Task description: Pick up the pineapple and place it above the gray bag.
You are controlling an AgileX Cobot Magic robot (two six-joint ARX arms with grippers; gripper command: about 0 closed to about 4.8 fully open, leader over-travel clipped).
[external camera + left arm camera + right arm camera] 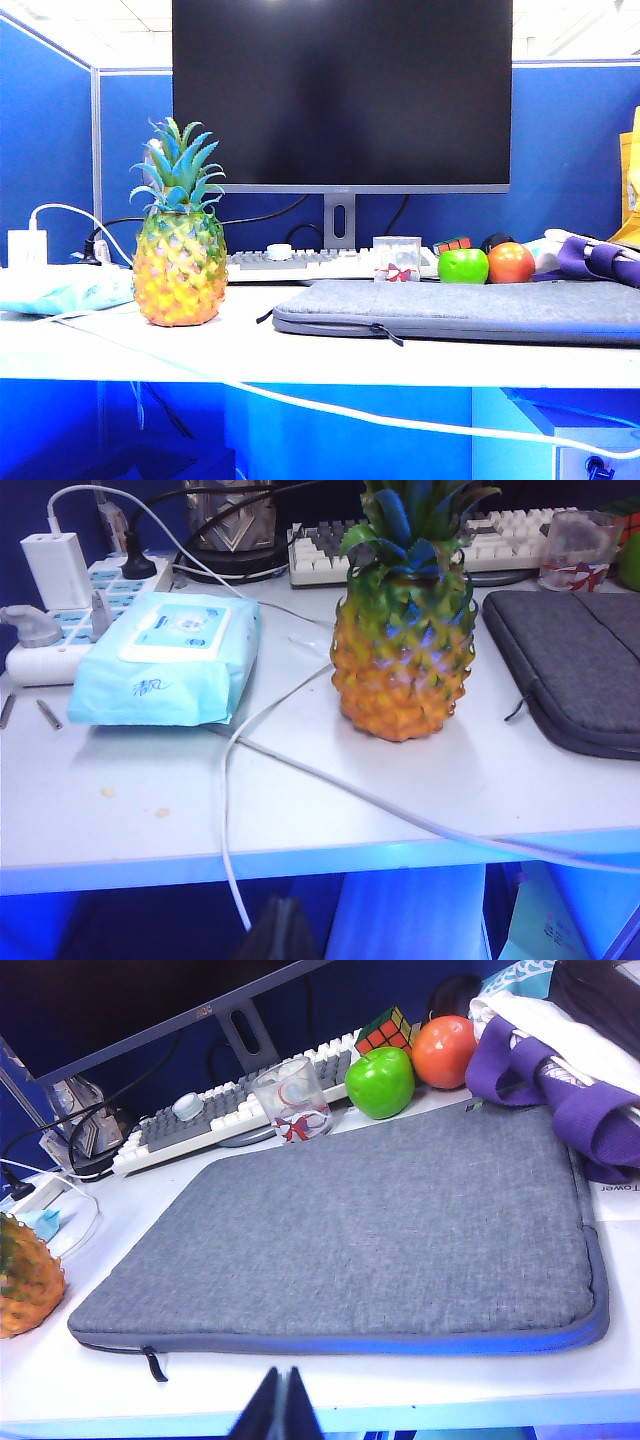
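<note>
**Waiting at the counter edge, both grippers shut and empty**

Looking through the wrist cameras, I see the left gripper (278,932) pulled back below the front edge of the white counter (300,810), its fingers pressed together and holding nothing. The right gripper (280,1408) sits likewise at the near edge, its two dark fingertips meeting in a point, also empty.

The glossy yellow-orange toy pineapple with the spiky teal-green crown (179,245) stands upright on the counter, left of the wide flat gray fabric bag (460,310) and apart from it. A white cable (300,765) runs past its base. Behind the bag I see a green apple (463,266) touching an orange-red round fruit (511,263), and a keyboard (300,263).
</note>
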